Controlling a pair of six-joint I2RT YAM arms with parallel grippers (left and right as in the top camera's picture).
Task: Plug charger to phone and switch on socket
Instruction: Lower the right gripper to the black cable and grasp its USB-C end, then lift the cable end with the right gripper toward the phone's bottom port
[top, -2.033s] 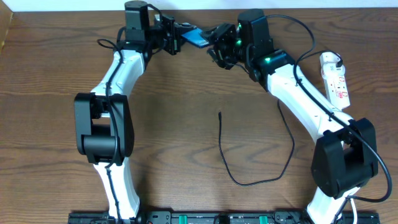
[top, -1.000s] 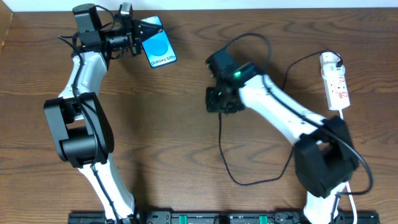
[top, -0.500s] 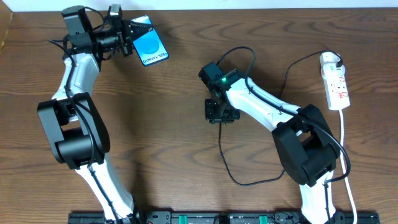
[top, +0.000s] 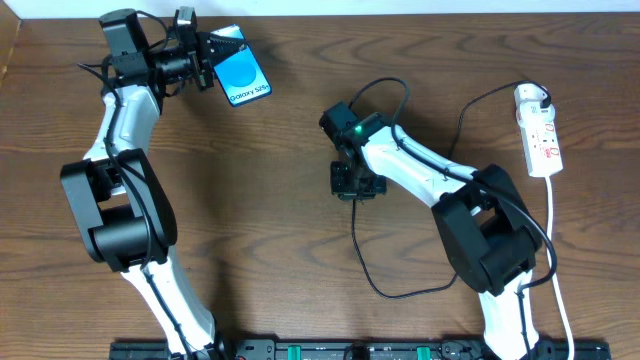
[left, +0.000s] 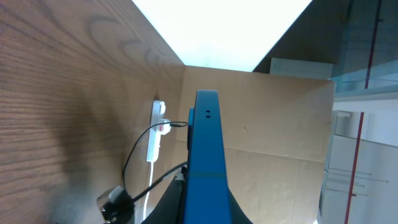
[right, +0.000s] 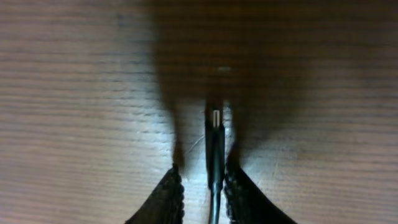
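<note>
Overhead: you had the socket (top: 540, 135) lying flat at one edge of the table (top: 250, 220), so I'm referencing everything to it.
- The phone (top: 245, 78) was well apart from the socket, across the table near the far edge. Its blue screen faced up and it sat tilted.
- Your left gripper (top: 213, 48) was clamped on the phone's end, the one farther from the socket.
- Your right gripper (top: 352, 188) sat between phone and socket, pointing down at the table over the charger's free end.
- The charger (top: 354, 235) ran from under that gripper toward the front. It then looped back in a wide curve up to the socket's far end.

Left wrist: you saw the phone edge-on, upright in the middle of the frame, gripped from both sides. The jaws were fully closed on it. The socket showed small beyond it, with a dark cable running to it.

Right wrist: the plug tip (right: 215, 118) lay on the wood, pointing away from the camera. Your fingers (right: 171, 199) straddled the cable just behind the tip. The jaws were only narrowly apart, and a sliver of gap showed on one side. Nothing was clamped.
</note>
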